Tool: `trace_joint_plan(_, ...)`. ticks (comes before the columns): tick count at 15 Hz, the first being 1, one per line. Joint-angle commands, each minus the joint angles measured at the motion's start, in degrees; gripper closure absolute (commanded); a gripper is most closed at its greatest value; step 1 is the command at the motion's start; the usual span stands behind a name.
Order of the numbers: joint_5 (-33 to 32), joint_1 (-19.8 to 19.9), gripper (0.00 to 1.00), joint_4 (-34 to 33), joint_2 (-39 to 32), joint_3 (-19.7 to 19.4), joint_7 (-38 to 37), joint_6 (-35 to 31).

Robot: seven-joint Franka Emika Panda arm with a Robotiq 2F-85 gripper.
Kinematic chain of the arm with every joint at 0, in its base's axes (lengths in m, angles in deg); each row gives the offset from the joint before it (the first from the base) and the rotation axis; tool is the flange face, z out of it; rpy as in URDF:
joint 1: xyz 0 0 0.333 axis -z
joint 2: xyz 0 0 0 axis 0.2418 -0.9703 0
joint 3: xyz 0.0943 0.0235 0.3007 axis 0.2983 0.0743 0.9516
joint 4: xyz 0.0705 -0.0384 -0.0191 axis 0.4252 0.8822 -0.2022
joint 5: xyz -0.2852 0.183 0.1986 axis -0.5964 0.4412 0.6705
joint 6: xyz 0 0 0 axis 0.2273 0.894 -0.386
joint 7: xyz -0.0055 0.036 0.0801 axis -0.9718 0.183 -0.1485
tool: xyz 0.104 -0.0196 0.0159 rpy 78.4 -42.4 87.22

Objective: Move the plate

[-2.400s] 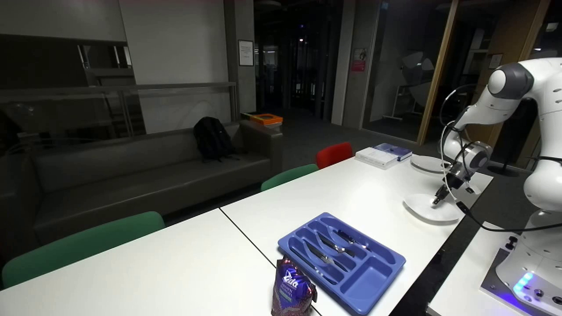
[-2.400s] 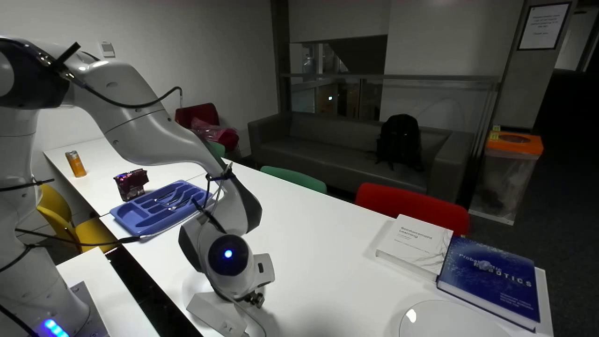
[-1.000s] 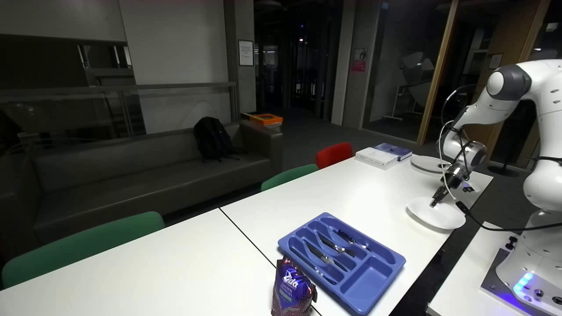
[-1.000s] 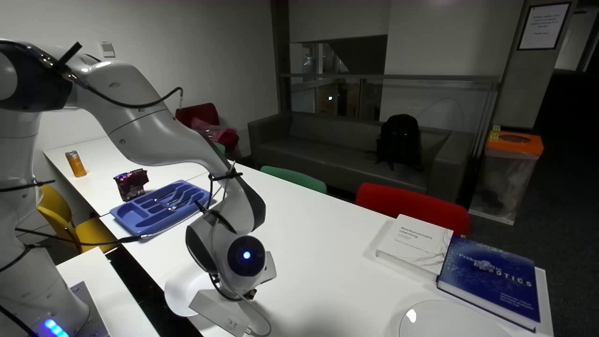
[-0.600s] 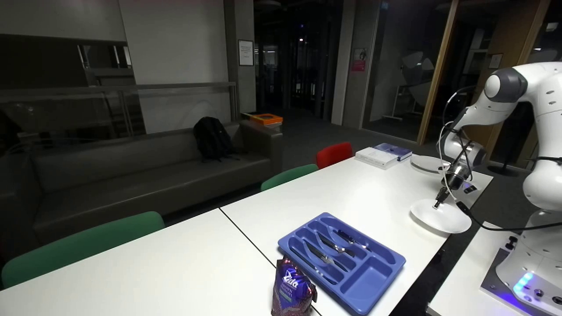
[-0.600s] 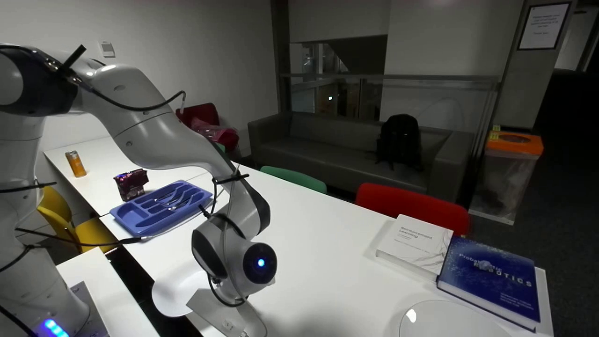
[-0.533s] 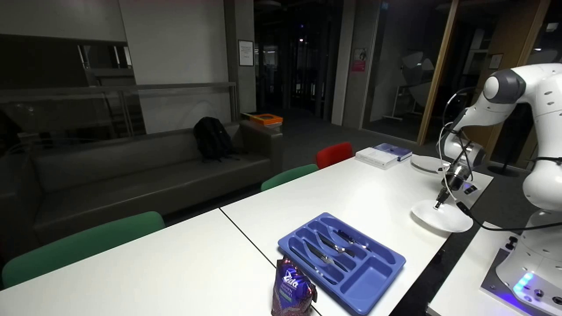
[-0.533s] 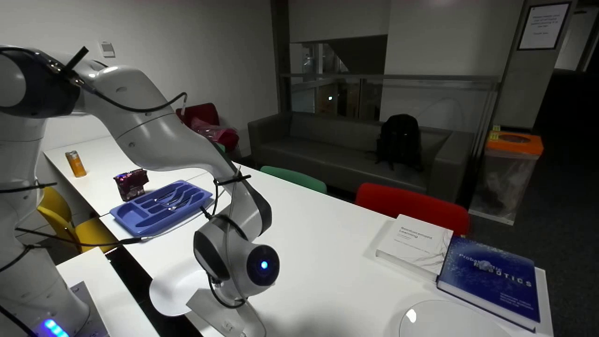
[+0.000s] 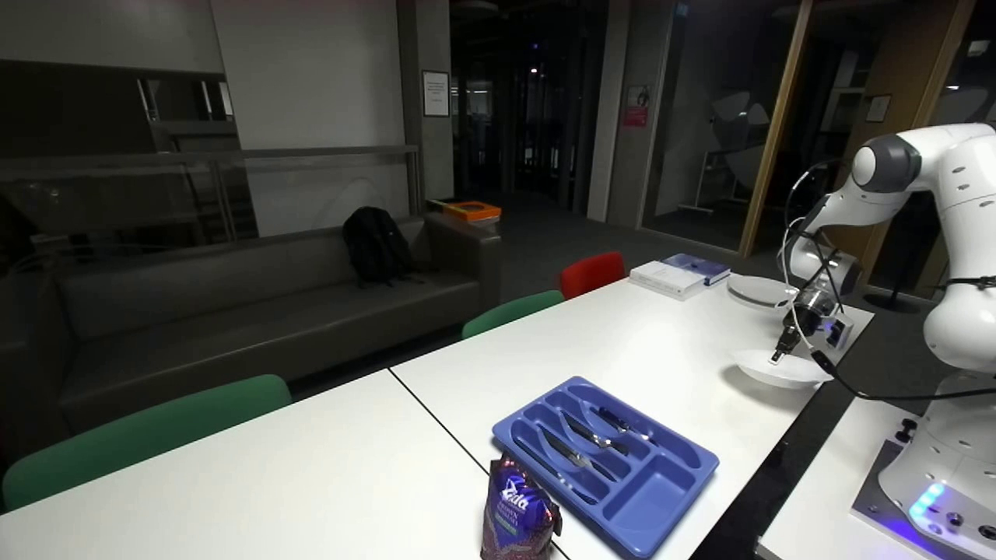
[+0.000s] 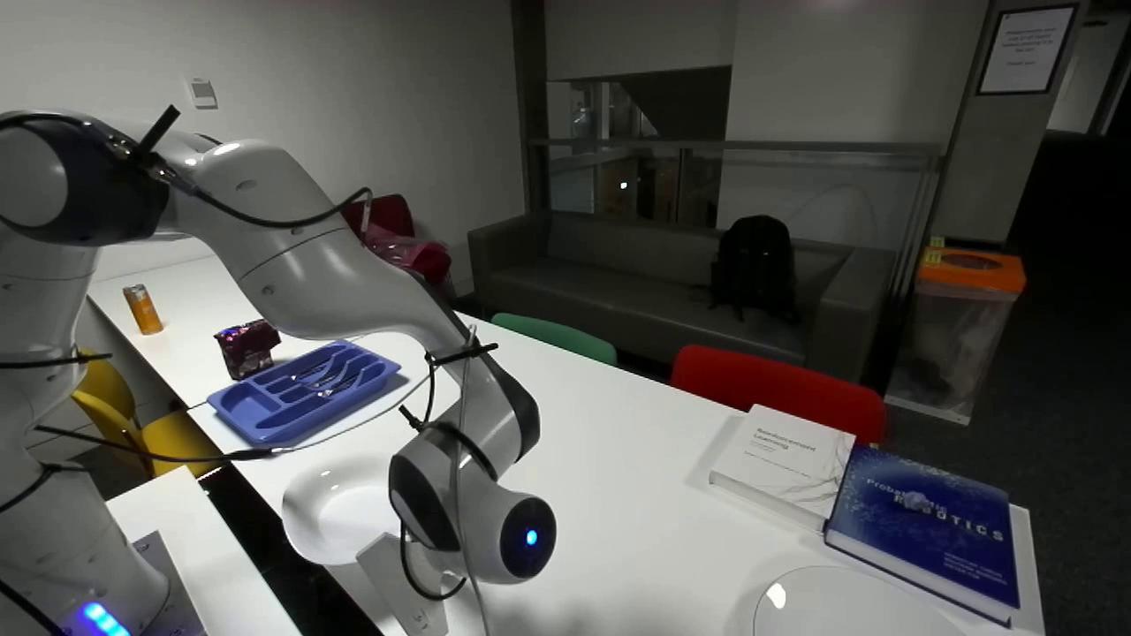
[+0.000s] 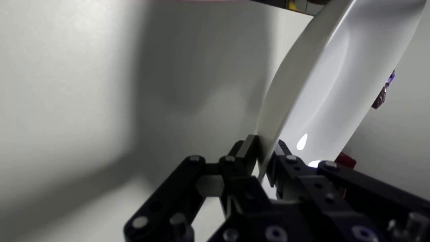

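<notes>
I had the gripper [image 11: 265, 155] pinched nearly together on the rim of the plate [image 11: 331, 80], which stretched towards one o'clock in the wrist view; in an exterior view the plate hung above the desk [image 9: 311, 459], at two o'clock from the blue tray [image 9: 650, 498]

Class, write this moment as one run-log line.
gripper: shut on white dinner plate, at rim; plate: held clear of white table; blue cutlery tray: on table
</notes>
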Motion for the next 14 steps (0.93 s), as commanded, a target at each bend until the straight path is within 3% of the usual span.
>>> trace_joint_plan(1, 3.95, 2.91, 0.97, -1.81, 0.37, 0.53, -8.41, 3.42)
trace_joint_plan(8, 15.22, 2.67, 0.97, 0.46, 2.31, -0.04, -20.82, -2.25)
trace_joint_plan(14, 21.84, 1.19, 0.97, 1.66, 3.14, -0.21, -23.42, -10.39)
